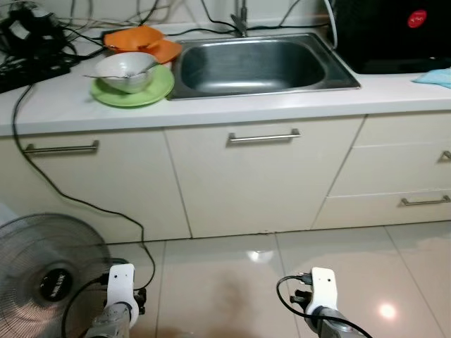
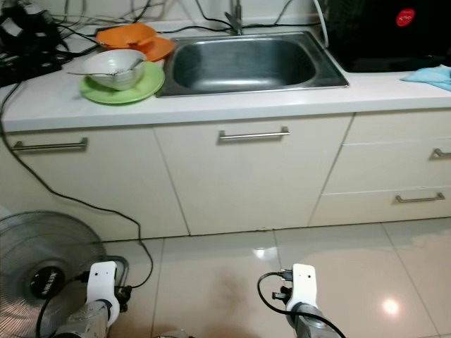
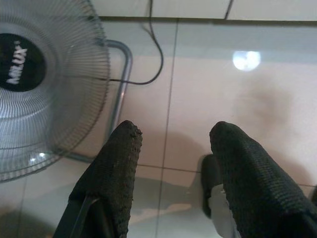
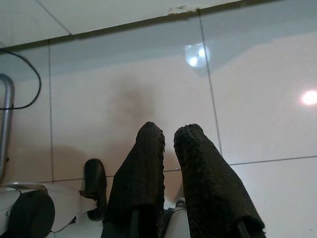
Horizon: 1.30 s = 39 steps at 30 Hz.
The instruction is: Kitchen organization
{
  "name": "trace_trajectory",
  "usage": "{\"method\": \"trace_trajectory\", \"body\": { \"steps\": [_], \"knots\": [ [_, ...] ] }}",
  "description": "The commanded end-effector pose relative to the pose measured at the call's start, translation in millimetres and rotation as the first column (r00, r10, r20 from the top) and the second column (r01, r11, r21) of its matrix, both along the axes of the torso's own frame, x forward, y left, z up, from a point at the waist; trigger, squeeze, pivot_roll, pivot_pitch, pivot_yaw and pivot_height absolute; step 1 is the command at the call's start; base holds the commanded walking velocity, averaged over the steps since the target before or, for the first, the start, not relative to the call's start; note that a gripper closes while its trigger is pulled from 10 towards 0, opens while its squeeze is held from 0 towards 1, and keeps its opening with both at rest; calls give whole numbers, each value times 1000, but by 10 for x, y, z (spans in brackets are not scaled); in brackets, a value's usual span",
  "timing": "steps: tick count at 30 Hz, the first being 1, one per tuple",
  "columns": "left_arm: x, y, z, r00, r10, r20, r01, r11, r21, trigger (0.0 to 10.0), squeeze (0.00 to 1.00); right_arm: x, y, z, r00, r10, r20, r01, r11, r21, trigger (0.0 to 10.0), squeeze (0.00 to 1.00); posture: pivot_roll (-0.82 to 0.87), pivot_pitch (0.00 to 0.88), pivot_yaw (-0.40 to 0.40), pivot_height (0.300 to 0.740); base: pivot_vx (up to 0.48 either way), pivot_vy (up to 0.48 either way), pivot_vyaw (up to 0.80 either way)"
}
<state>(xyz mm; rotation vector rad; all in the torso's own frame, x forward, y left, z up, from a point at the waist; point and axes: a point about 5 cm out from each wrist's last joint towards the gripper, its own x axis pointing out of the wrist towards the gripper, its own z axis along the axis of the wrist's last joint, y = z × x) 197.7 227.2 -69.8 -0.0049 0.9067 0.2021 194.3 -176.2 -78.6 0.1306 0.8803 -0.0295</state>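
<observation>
White glazed bowl [image 1: 125,71] with a metal spoon [image 1: 113,74] in it sits on a round lime-green plate [image 1: 144,93], on the pale countertop [image 1: 232,107] at about 11 o'clock in the head view, touching the left edge of the stainless steel sink [image 1: 257,67]. An orange plastic dish [image 1: 141,39] is just behind the stack at 12 o'clock of it. My read: bowl is rigid, glazed so slippery, breakable; spoon is loose and will rattle or tip out. Best to pinch the bowl rim at the side away from the spoon, or lift the spoon out first. Plate is thin and flat, needs an edge grab. Both arms are moving over the tiled floor [image 4: 148,89]: left gripper [image 3: 173,144] fingers spread apart, empty, near the grey floor fan [image 3: 44,89]; right gripper [image 4: 169,141] fingers nearly together, empty. Black cables [image 1: 42,42] clutter the counter at 10 o'clock.
</observation>
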Motion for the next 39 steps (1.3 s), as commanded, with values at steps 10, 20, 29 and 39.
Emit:
{"method": "trace_trajectory", "body": {
  "steps": [10, 20, 29, 39],
  "knots": [
    [15, -9, 4, 1000, -6, -5, 6, 1000, 15, 10000, 0, 13, -60, 14, 1000, -21, 11, 21, 1000, -8, 10000, 0, 107, 33, 81, 740, 415, 0, 407],
    [13, -7, 4, 1000, -8, -7, 8, 1000, 15, 10000, 0, 0, -61, 7, 1000, -15, 3, 15, 1000, -12, 10000, 0, 106, 33, 82, 740, 458, 0, 0],
    [14, -11, 4, 1000, -2, -1, 2, 1000, 8, 10000, 0, -12, -64, 0, 1000, -16, -2, 16, 1000, -12, 10000, 0, 106, 34, 82, 740, 344, 0, 0],
    [38, -29, 15, 1000, -7, 18, 7, 1000, -3, 10000, 0, -16, -60, -2, 1000, -16, -3, 16, 1000, -11, 10000, 0, 103, 33, 84, 740, 0, 0, 0]
  ]
}}
